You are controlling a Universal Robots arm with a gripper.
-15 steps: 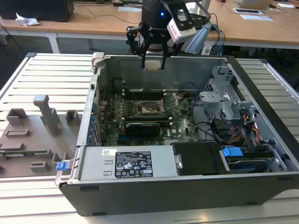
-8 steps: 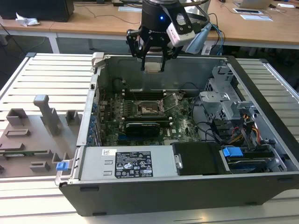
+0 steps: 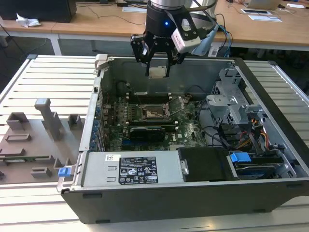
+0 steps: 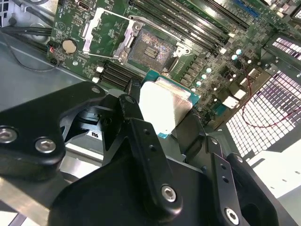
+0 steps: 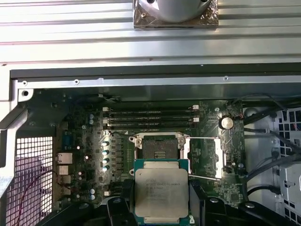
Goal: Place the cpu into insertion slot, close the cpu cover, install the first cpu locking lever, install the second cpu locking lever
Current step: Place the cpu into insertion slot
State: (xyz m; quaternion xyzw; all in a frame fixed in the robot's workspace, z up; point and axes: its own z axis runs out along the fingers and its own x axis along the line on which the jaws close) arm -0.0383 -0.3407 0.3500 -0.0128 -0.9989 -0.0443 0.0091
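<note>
Pincer [image 3: 158,70] clamped on cpu [image 5: 161,190], chip flat between fingers, hanging above open case [image 3: 270,145]. Insertion slot [image 5: 158,147] below, pin field exposed; cpu cover [image 5: 205,157] flipped open beside it.

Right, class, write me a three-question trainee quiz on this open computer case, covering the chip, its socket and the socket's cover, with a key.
1. True or false: the small flat square silvery-grey cpu already sits in the square dark-framed insertion slot.
2. What does the robot's black hand grip? A) the cpu B) a blue latch C) a cable
3. Fill in the blank: the thin grey metal cpu cover is ____, lying flipped over beside the slot.
Key: 1 false; 2 A; 3 open.
</note>
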